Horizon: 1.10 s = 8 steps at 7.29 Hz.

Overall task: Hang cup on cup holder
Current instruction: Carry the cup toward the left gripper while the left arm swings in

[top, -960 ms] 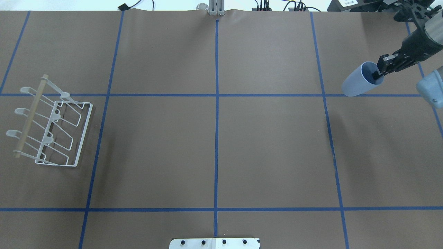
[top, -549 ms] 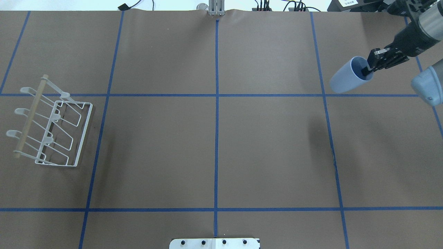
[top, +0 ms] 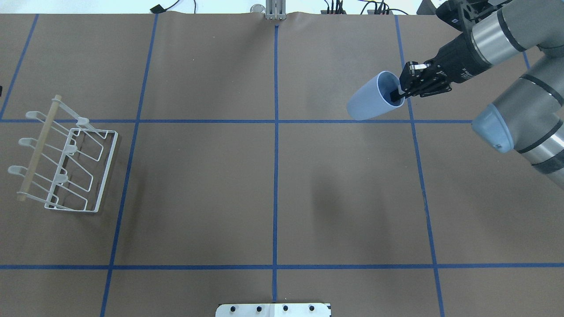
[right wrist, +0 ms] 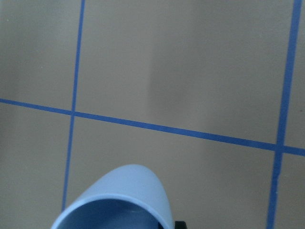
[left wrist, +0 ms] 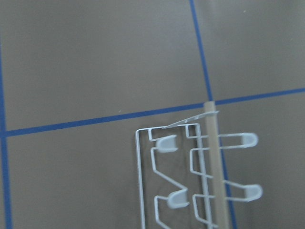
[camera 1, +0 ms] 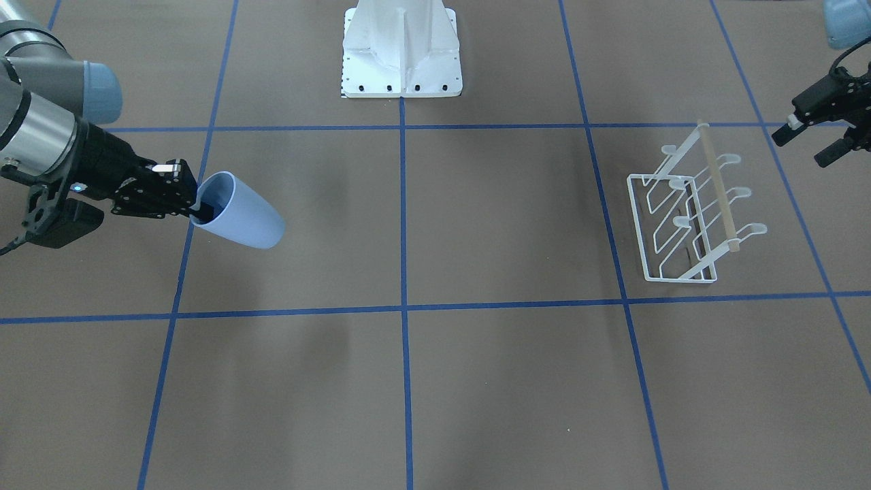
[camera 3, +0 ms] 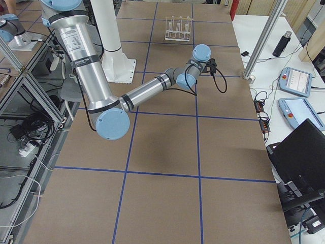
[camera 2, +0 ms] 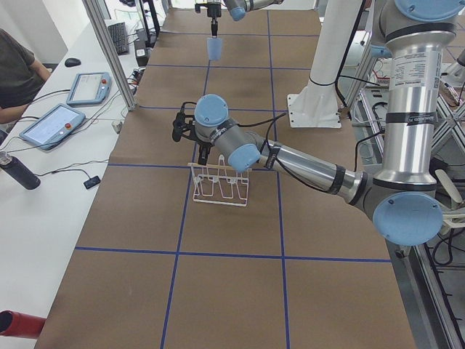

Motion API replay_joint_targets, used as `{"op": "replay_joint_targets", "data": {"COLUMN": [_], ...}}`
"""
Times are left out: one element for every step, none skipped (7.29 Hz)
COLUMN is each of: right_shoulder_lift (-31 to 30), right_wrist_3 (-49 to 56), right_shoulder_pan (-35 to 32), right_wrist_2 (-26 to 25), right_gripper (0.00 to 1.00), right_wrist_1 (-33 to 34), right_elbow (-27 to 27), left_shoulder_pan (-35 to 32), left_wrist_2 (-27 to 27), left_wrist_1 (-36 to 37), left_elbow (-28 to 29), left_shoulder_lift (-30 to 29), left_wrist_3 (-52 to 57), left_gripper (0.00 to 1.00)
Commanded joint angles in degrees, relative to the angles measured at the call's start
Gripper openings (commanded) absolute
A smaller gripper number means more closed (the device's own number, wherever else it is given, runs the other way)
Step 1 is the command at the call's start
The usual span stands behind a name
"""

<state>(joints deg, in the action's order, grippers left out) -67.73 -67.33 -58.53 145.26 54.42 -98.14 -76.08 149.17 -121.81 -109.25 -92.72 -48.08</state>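
Observation:
The pale blue cup (top: 370, 100) hangs tilted in the air over the table's far right part, mouth toward the arm. My right gripper (top: 398, 92) is shut on its rim, one finger inside; this also shows in the front view, with gripper (camera 1: 196, 207) and cup (camera 1: 246, 216). The cup's rim fills the bottom of the right wrist view (right wrist: 124, 195). The white wire cup holder (top: 38, 149) with its wooden dowel stands at the far left, empty. My left gripper (camera 1: 808, 146) is open and empty, hovering just beyond the holder (camera 1: 718, 187). The left wrist view looks down on the holder (left wrist: 216, 167).
The white bolted pedestal (camera 1: 401, 47) stands at the robot's edge in the middle. Blue tape lines (top: 275, 176) grid the brown table. Cables and plugs (top: 335, 8) lie along the far edge. A desk with tablets (camera 2: 51, 123) and a person are beside the table.
My right arm has carried the cup leftward across the table, from the right edge toward the middle. The cup holder has not moved.

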Motion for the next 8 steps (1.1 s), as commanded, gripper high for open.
{"op": "replay_joint_targets", "data": {"right_shoulder_lift": [1.9,2.4,2.7,2.9,3.0,3.0,0.8,0.0], "right_wrist_3": [-6.5,-8.2,-9.8,-11.4,-12.9,-12.9,-12.8,-14.3], "right_shoulder_pan": [1.0,1.3,1.4,2.0,3.1,3.7,6.4,6.7], "right_wrist_2": [-0.3,-0.3,-0.2,-0.1,-0.2,0.0,-0.6,-1.1], "right_gripper": [0.0,0.0,0.0,0.0,0.0,0.0,0.0,0.0], "right_wrist_1": [-3.5,-3.4,-3.5,-3.5,-3.6,-4.1,-15.0,-25.9], "right_elbow": [-0.4,-1.2,-2.2,-3.6,-5.7,-6.4,-4.8,-0.8], "left_shoulder_pan": [9.1,15.4,20.9,23.4,24.3,25.1,26.2,26.5], "left_wrist_2": [-6.9,-14.1,-22.5,-26.2,-26.4,-26.4,-26.4,-26.4], "left_wrist_1": [-3.3,-6.2,-12.2,-20.0,-24.8,-26.3,-26.3,-26.3], "left_elbow": [-0.3,-0.4,-0.5,0.1,1.5,2.4,2.5,2.6], "left_shoulder_lift": [-11.9,-15.3,-16.8,-16.8,-16.9,-17.6,-17.6,-17.8], "left_wrist_3": [-22.1,-29.5,-38.7,-46.8,-51.5,-52.2,-52.8,-54.3], "left_gripper": [0.98,0.98,0.98,0.98,0.98,0.99,0.99,0.99]}}
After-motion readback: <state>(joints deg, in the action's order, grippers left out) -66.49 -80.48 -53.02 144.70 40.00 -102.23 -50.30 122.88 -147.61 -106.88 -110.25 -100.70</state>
